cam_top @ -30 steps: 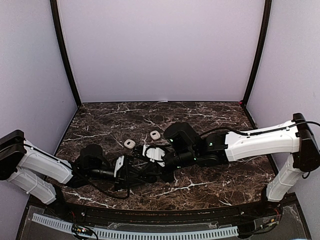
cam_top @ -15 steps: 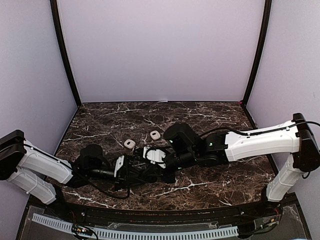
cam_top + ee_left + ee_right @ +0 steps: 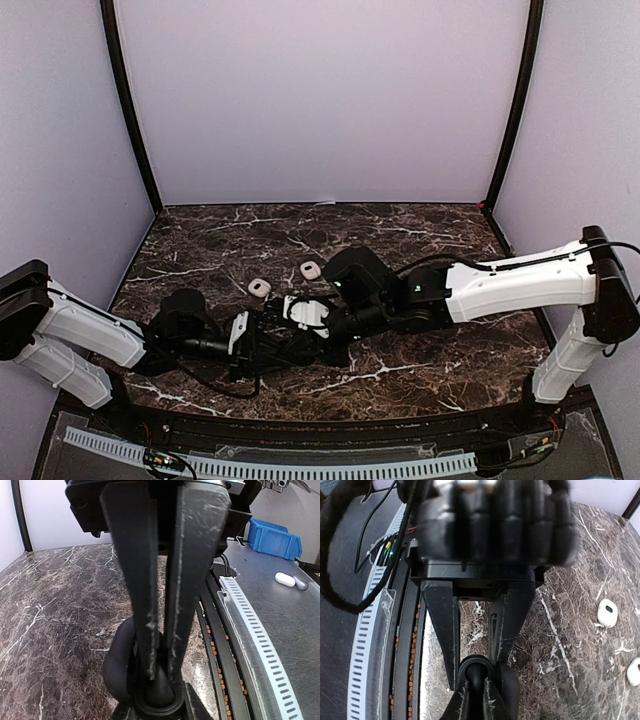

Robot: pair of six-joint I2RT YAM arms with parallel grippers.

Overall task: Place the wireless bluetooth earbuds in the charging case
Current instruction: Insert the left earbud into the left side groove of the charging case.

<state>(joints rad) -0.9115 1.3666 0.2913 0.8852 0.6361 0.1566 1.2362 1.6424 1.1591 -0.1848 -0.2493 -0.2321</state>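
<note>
The left gripper (image 3: 160, 672) is pinched almost shut on a small black rounded piece (image 3: 475, 672) (bud or case, I cannot tell), well above the dark veined marble table (image 3: 430, 240). The right gripper (image 3: 476, 676) straddles the same piece; whether it grips is unclear. Two small white plastic earbuds (image 3: 259, 288) lie on the marble just behind.

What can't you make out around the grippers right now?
- Top view: the arms overlap, black on black, hiding whatever sits between them.
- Left wrist view: the black round piece held by the left gripper is cut off by the bottom edge.
- Right wrist view: unclear whether the right gripper touches it; one white earbud is cut by the right edge.
</note>
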